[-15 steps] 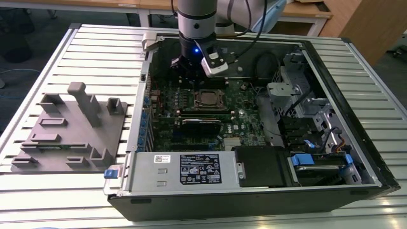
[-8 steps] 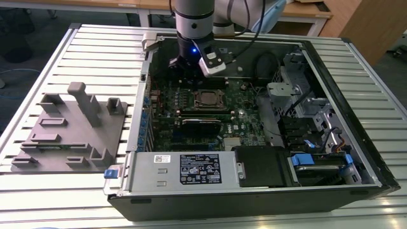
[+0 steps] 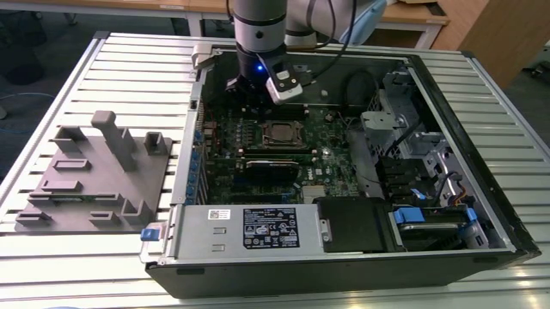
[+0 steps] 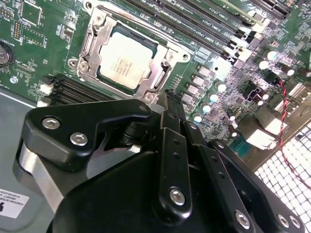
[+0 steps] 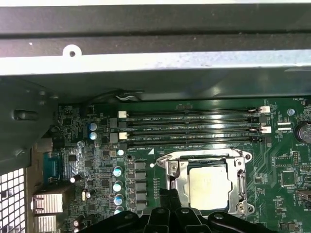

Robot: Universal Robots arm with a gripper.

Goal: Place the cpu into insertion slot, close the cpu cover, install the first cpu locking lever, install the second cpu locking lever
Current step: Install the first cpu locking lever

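Observation:
The cpu, a flat silver-grey square, lies in the insertion slot on the green motherboard; the slot's contact field is hidden under it. Around the chip, the cpu cover lies flat as a silver frame. In the first wrist view the cpu and cover sit just beyond my black fingertips. My gripper hovers beside a corner of the socket, shut with nothing held. In the exterior view the gripper hangs inside the open computer case, behind the cpu.
Long black memory slots run beside the socket, close to the case wall. A black card and the labelled power supply lie nearer the front. Drive bays fill the exterior view's right. A grey fixture plate sits outside the case.

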